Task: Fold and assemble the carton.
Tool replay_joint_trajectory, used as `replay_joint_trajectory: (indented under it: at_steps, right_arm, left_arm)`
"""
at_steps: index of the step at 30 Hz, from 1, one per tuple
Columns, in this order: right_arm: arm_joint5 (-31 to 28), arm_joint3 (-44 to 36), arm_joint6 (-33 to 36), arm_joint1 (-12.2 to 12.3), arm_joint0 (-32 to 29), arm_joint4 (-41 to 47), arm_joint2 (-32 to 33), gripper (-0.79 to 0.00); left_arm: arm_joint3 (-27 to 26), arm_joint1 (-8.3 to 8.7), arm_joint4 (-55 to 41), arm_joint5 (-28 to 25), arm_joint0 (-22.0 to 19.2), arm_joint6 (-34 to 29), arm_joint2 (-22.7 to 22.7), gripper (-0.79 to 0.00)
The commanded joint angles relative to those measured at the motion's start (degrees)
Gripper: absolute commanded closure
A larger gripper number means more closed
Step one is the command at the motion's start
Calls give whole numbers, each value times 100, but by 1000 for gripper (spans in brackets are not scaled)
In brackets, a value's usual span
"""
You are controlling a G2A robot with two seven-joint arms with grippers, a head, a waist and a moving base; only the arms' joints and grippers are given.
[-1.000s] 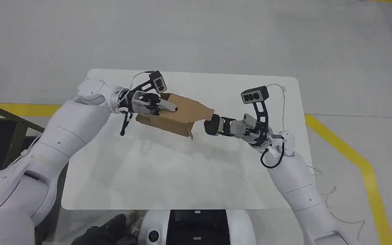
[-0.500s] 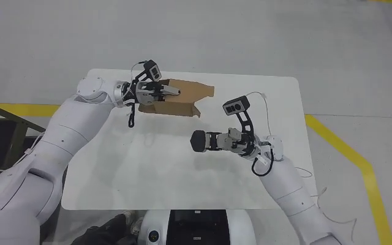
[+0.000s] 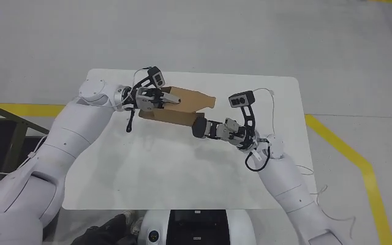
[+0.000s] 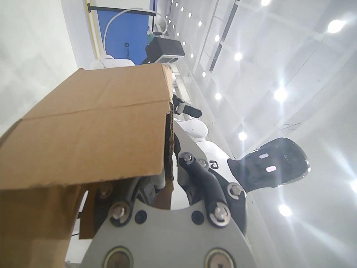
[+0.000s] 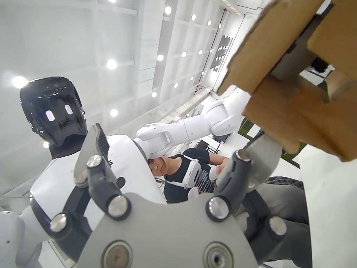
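Brown cardboard carton [image 3: 184,105]: one, upper centre | grippers: two | left gripper [image 3: 160,98] clamped on carton | right gripper [image 3: 199,127] spread apart beside its lower-right edge

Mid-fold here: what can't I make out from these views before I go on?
- Where the left gripper pinches the carton: left wrist view, a carton panel covers it; top view, too small.
- Whether the right gripper touches the carton: top view, they overlap; right wrist view, flaps cross one of its fingers.
- Carton's underside flaps: top view, upper panels hide them.
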Motion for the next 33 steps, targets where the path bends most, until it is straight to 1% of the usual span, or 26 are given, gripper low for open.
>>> replay_joint_trajectory:
  at_steps: [1,7,13,20,28,33]
  right_arm:
    - [-4,-2,-4,7,-11,-26,32,-785]
    - [75,5,-33,9,4,-54,45,-785]
    - [166,59,-17,-11,63,11,-11,-785]
    - [174,136,13,-35,111,64,-59,-785]
    - [319,147,153,-46,112,258,-60,-785]
    - [277,136,185,-33,109,300,56,-785]
  left_arm:
    - [16,-8,-4,60,20,-108,-41,0]
    - [15,-32,76,226,79,-419,-135,0]
    - [-194,-45,156,364,151,-419,-149,0]
    - [-417,-17,137,461,223,-419,-161,0]
    - [-461,16,89,525,255,-419,-153,0]
    - [-412,31,95,495,234,-419,-137,0]
